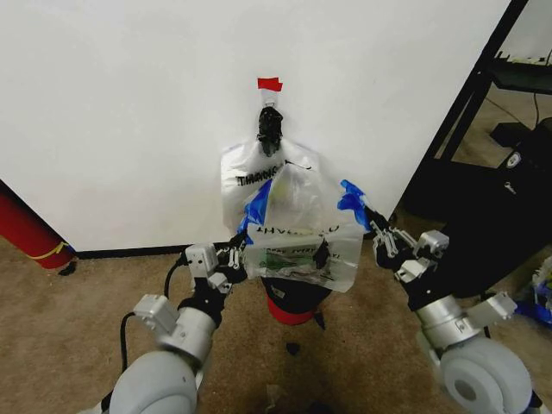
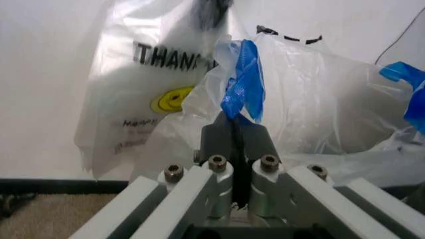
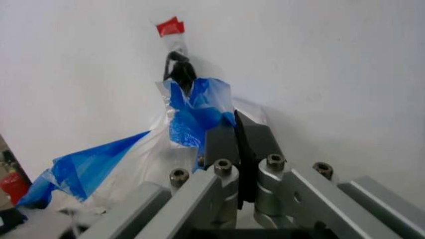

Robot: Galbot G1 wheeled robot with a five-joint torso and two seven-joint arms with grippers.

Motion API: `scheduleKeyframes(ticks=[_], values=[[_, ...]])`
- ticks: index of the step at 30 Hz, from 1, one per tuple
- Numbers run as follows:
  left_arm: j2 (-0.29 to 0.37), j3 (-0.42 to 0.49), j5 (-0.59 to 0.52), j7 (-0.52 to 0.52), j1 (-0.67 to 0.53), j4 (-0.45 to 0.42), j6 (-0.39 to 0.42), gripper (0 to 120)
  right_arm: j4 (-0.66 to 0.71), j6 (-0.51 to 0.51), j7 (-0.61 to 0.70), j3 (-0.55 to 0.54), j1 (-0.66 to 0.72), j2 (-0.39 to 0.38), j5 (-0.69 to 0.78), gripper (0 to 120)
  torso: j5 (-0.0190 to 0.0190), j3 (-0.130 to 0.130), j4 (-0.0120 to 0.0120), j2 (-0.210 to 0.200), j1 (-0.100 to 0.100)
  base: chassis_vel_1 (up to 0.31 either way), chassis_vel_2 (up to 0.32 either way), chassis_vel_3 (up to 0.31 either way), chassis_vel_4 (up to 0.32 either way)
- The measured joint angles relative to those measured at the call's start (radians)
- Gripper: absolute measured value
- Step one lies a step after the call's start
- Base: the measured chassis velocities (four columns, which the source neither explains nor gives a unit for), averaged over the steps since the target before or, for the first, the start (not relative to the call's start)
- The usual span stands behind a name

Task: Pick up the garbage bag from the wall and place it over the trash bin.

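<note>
The garbage bag (image 1: 297,226) hangs spread open between my two grippers, in front of the white wall (image 1: 129,103). My left gripper (image 1: 241,241) (image 2: 234,123) is shut on its blue handle patch (image 2: 242,82). The opposite blue patch (image 3: 196,112) is pinched in my right gripper (image 1: 369,217) (image 3: 237,123), also shut. Directly under the bag stands the trash bin (image 1: 291,297), black with a red base, mostly hidden by the plastic. Above, a red tape piece (image 1: 269,84) marks a hook where more printed bags (image 1: 246,172) hang from a black knot (image 1: 270,129).
A red cylinder (image 1: 26,228) leans at the left by the black baseboard (image 1: 129,252). A black frame (image 1: 470,95) and a bulky black object (image 1: 509,216) crowd the right side. Small dark scraps (image 1: 293,348) lie on the brown carpet.
</note>
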Motion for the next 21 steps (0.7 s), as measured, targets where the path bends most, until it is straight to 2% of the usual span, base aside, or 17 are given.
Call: scheduleKeyframes(ticks=[7, 12, 21], values=[[-0.048, 0.050, -0.011, -0.010, -0.047, 0.047, 0.008, 0, -0.016, -0.006, 0.005, 0.022, 0.008, -0.004, 0.031, 0, 0.0000, 0.000, 0.0000, 0.000, 0.000, 0.000, 0.000, 0.000, 0.000], [-0.056, 0.070, -0.018, -0.013, -0.077, 0.077, 0.010, 0, -0.040, -0.003, 0.002, 0.017, 0.007, -0.007, 0.044, 0, -0.0001, 0.000, -0.0001, 0.000, 0.000, 0.000, 0.000, 0.000, 0.000], [-0.045, 0.056, -0.013, -0.006, -0.086, 0.149, -0.009, 0, -0.172, 0.031, -0.006, -0.124, 0.102, 0.092, -0.008, 0, -0.0001, 0.000, 0.0002, 0.000, 0.000, 0.000, 0.000, 0.000, 0.000]])
